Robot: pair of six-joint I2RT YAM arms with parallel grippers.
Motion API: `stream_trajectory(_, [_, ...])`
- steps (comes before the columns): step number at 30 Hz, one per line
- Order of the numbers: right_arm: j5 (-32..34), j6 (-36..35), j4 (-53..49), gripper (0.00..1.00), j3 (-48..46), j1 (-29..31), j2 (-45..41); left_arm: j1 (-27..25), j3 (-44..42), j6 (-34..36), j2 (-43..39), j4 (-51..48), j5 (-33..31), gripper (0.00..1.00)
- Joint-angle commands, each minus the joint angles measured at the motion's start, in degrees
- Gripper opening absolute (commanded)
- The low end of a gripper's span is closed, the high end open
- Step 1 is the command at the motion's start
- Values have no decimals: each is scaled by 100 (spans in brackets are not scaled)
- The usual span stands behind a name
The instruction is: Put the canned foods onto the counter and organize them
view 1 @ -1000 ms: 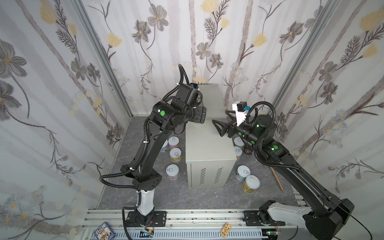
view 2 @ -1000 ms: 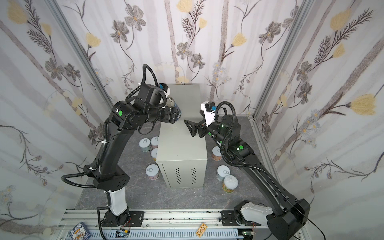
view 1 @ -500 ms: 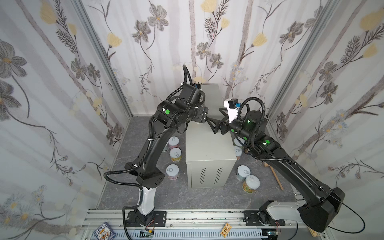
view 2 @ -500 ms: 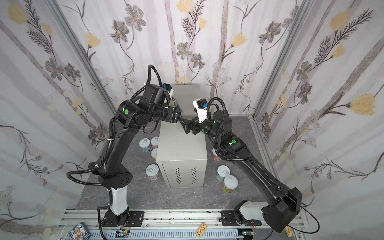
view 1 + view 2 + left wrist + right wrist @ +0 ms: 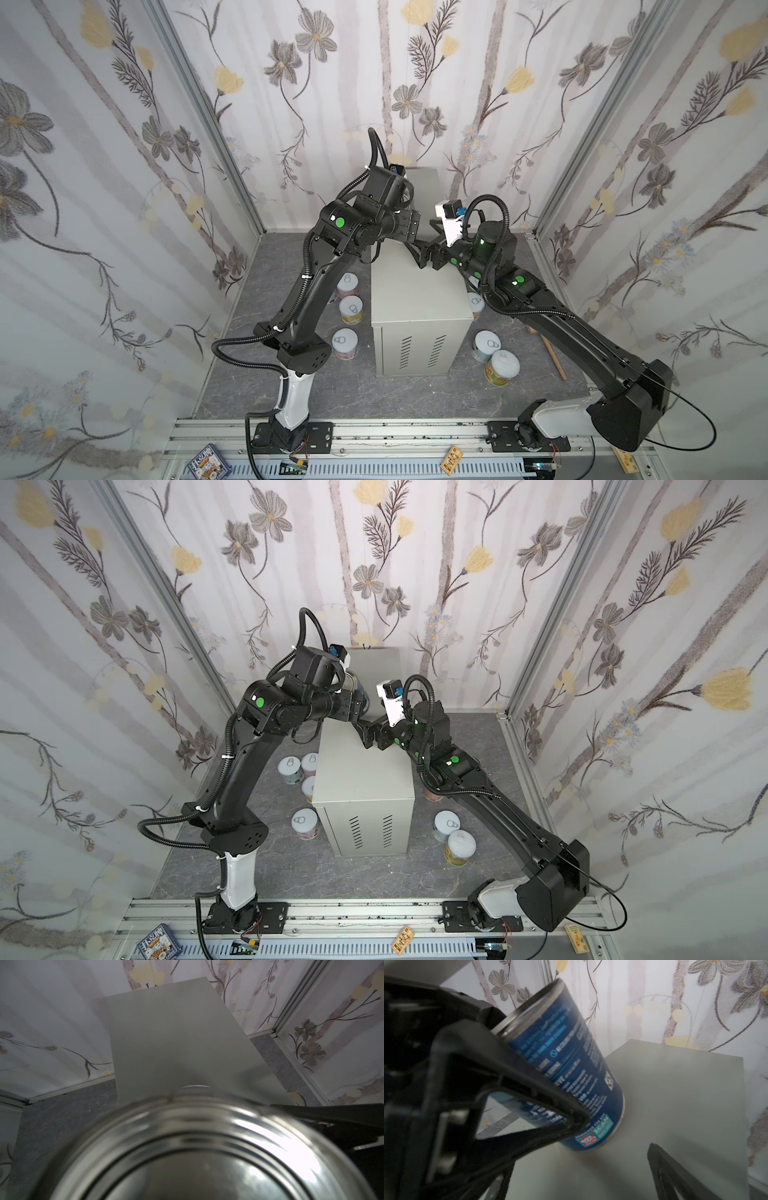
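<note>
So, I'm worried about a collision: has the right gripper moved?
Yes: the right gripper moved leftward across the counter top, toward the held blue can.

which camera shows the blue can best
The right wrist view: the blue can shows most of its side, printed label and metal rim, over the counter. The left wrist view gives only its shiny metal end, blurred and close up. In a top view just a sliver shows past the left arm.
</note>
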Motion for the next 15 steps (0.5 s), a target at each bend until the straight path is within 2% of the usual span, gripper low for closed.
stream_trajectory(1, [-228, -82, 469, 100, 41, 7, 26, 5, 95, 18, -10, 700, 81, 83])
stream_trajectory(15, [33, -99, 666, 100, 42, 8, 122, 57, 95, 88, -52, 626, -28, 92])
